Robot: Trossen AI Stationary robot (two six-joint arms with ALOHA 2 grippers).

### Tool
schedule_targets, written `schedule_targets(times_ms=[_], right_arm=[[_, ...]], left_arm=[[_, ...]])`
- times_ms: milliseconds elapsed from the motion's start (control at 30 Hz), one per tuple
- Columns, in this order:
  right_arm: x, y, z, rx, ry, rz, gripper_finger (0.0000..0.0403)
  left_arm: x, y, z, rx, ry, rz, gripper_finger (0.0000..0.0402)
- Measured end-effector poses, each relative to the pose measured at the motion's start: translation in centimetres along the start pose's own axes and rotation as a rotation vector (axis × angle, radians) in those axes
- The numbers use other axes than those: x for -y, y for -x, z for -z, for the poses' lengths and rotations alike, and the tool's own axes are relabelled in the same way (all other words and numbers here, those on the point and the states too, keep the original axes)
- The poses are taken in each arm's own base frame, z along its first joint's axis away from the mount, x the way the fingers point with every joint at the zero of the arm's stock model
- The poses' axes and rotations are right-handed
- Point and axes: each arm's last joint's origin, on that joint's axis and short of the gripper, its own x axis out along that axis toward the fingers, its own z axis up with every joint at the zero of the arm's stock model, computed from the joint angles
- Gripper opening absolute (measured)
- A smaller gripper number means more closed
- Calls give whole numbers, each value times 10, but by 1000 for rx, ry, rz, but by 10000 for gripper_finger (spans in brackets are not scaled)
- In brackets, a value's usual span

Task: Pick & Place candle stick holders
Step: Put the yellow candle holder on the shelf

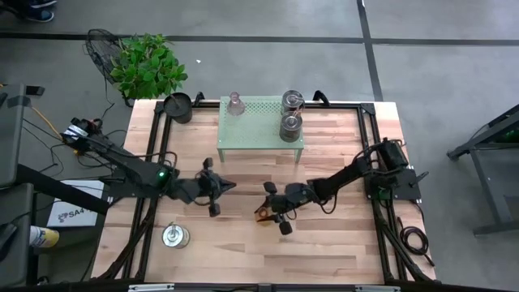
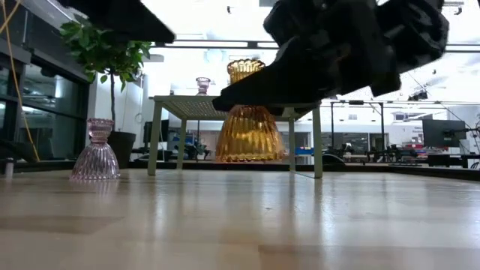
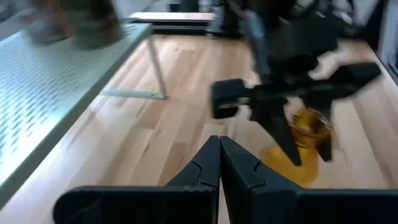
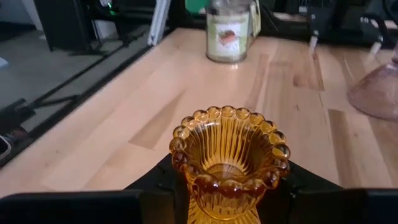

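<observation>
Two hands over wooden table [image 1: 340, 243]: right hand [image 1: 272, 212] pinches amber holder [image 4: 229, 155]; left hand [image 1: 217, 186] pressed together.

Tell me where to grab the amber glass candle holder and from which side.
Grip the amber holder at its narrow waist, between the beaded rim and the flared ribbed base, coming in level from the side. It stands upright, and the right claw sits around it there.

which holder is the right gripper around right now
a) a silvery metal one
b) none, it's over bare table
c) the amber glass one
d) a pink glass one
c: the right gripper sits around the amber glass holder, whose beaded rim rises between its fingers in the right wrist view.
</observation>
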Motion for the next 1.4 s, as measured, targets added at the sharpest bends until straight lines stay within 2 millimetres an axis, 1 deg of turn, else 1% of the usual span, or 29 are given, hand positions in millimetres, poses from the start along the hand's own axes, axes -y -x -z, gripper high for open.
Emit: schedule_targets(times_ms=[100,200,267,367,500,567,633,700,733,800,867,933,1033,1067,1167,1233,1400], right_arm=[[7,-3,-3,-39,-11,11,122],[14,-5,-4,-94,-22,22,122],[18,-6,-4,-127,-29,30,122],[24,-7,-8,-143,-41,44,122],[31,-9,-13,-152,-54,21,122],[34,-10,-17,-158,-58,3,122],[37,-11,-20,-169,-62,-9,122],[39,-12,-22,-193,-71,-19,122],[41,-13,-23,-207,-72,-21,122],[42,-14,-26,-230,-60,-21,122],[44,-15,-29,-256,-53,-20,122],[44,-15,-30,-279,-49,-22,122],[46,-15,-30,-308,-47,-21,122],[46,-13,-31,-315,-48,-19,122],[49,-8,-34,-319,-52,-12,122],[51,-4,-34,-337,-57,-7,122],[54,-1,-42,-308,-48,-1,122]], left_arm=[[-3,-10,-3,5,-133,90,3],[-5,-18,-9,8,-239,149,24],[-5,-22,-13,2,-274,166,51],[-4,-26,-22,3,-318,176,104],[3,-34,-29,5,-450,182,174],[8,-39,-34,-3,-505,188,197],[11,-44,-35,-52,-540,197,211],[16,-51,-35,-101,-562,216,215],[16,-54,-31,-149,-583,219,215],[22,-62,-32,-186,-598,235,212],[25,-66,-30,-244,-618,265,208],[31,-74,-31,-260,-620,299,204],[34,-76,-31,-297,-630,324,199],[37,-79,-34,-275,-620,335,198],[38,-77,-30,-311,-638,348,197],[42,-75,-33,-284,-634,351,197],[46,-72,-32,-287,-653,314,197]])
